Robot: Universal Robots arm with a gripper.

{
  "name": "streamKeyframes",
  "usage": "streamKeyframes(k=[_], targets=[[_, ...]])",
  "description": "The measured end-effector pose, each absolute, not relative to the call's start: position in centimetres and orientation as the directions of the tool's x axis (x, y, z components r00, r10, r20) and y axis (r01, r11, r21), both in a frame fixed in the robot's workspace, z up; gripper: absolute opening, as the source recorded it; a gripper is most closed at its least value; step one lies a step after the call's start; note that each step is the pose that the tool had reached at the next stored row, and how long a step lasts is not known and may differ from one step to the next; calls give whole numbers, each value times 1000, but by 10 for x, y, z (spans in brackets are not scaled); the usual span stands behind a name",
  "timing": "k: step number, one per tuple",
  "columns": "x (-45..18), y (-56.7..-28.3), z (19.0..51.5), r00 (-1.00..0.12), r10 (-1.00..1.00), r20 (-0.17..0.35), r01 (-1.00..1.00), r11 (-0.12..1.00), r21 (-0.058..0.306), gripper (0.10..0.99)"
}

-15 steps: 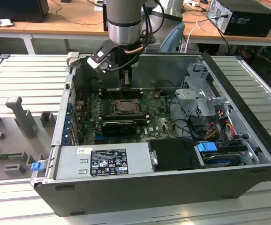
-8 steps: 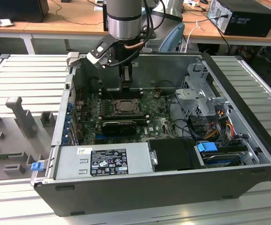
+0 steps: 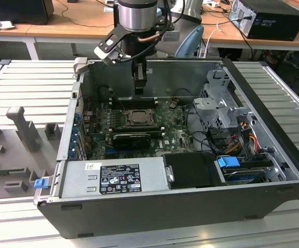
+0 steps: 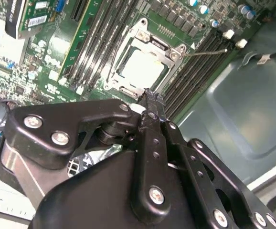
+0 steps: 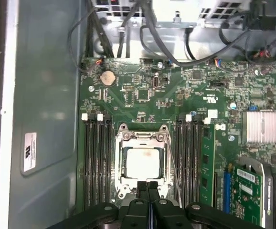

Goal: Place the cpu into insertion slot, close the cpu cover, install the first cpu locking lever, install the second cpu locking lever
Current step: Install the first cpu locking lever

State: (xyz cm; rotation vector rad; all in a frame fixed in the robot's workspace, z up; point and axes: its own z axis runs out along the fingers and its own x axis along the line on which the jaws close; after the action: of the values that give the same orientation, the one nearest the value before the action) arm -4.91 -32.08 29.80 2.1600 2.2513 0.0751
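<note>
The cpu [image 5: 143, 162] lies flat in the insertion slot [image 3: 129, 120] on the motherboard, its silver-grey top [image 4: 142, 67] facing up. The cpu cover [image 5: 143, 141] is folded down around it, framing the chip through its cut-out. A thin wire locking lever [image 4: 207, 52] sticks out from one corner of the socket, over the memory slots. My gripper [image 5: 148, 185] hangs just above the socket's edge, shut, with nothing between its fingers. In the exterior view the gripper [image 3: 140, 90] points straight down, a little behind the cpu [image 3: 137, 118].
Memory slots [image 5: 96, 162] flank the socket on both sides. A grey power supply [image 3: 113, 178] fills the case's near side, with a drive bay [image 3: 242, 170] and metal cage [image 3: 219, 103] at the exterior view's right. Cables [image 5: 143, 33] and a finned heat sink [image 5: 261, 126] lie nearby.
</note>
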Motion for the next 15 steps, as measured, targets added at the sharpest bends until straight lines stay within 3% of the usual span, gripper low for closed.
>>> streamKeyframes(k=[3, 15], targets=[[-49, -321, 297, -118, 993, 18, 992, 117, 49, 106], [-49, -321, 293, -219, 976, 14, 976, 218, 26, 106]])
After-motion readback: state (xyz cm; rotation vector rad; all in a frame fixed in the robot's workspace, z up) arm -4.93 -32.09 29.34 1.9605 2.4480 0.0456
